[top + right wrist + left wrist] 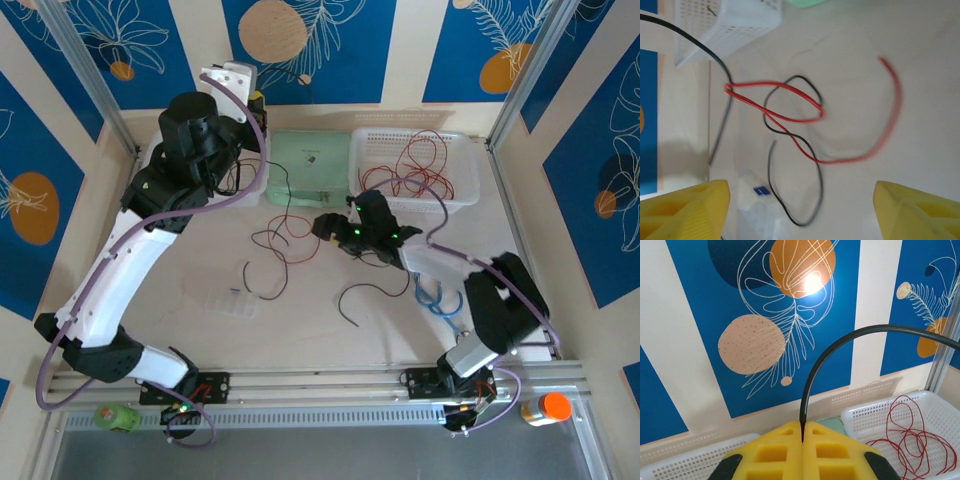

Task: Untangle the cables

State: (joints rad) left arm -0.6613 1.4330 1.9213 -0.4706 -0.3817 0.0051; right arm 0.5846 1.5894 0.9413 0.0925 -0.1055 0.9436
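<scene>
Overhead: red and black cables (pixel 290 238) sprawl across the middle of the tabletop (pixel 330 340); more red ones lie in the right-hand white basket (pixel 460 190).

Left wrist: the left gripper (pixel 802 437) is clamped together on a black cable (pixel 890 328) that arches rightward.

Right wrist: the right gripper (pixel 800 210) is over the tangled tabletop cables, fingers wide apart, empty.

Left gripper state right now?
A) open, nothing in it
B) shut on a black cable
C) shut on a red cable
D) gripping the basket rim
B: in the left wrist view, the left gripper has its jaws closed together on a black cable that arches up and off to the right.
</scene>
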